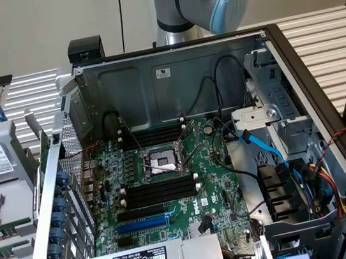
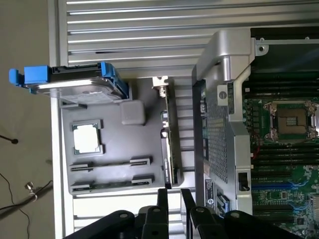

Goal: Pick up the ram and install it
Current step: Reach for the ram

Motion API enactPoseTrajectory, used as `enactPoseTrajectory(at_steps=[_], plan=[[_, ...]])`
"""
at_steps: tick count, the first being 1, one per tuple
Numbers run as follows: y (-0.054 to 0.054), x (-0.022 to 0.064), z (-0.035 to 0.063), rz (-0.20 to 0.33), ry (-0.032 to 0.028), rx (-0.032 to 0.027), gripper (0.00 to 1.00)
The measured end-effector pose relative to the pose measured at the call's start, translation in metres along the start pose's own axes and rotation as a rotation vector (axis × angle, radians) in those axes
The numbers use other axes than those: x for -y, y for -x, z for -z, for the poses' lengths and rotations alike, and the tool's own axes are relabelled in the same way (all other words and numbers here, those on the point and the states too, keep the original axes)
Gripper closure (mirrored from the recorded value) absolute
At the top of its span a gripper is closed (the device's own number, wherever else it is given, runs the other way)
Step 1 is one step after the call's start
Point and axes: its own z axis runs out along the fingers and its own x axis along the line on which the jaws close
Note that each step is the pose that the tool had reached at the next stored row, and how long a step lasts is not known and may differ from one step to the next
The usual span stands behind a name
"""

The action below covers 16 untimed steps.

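Wrist view: the gripper (image 2: 174,193) stands spread and empty. An expansion card, on edge, runs lengthwise straight out ahead of the fingertips (image 2: 162,195), its near end just beyond them.

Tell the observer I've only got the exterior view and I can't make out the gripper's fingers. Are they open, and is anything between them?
Observer: The gripper is open; nothing sits between its two black fingers.
Operator: What are they nearest to?
Observer: A long thin expansion card, standing on edge along the flat grey tray's side; its end lies just off the fingertips.
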Motion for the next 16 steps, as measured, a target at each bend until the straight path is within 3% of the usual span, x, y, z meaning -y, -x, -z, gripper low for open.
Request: enactPoseTrajectory(at_steps=[8,11,13,16], plan=[[-0.036,0.0042,0.0008,0.0,0.0012,0.0001,0.75],[-0.038,0.0044,0.0008,0.0,0.0014,0.0002,0.75],[-0.038,0.0045,0.0013,0.001,0.002,0.0034,0.75],[-0.038,0.0044,0.0016,0.033,0.008,0.0021,0.75]])
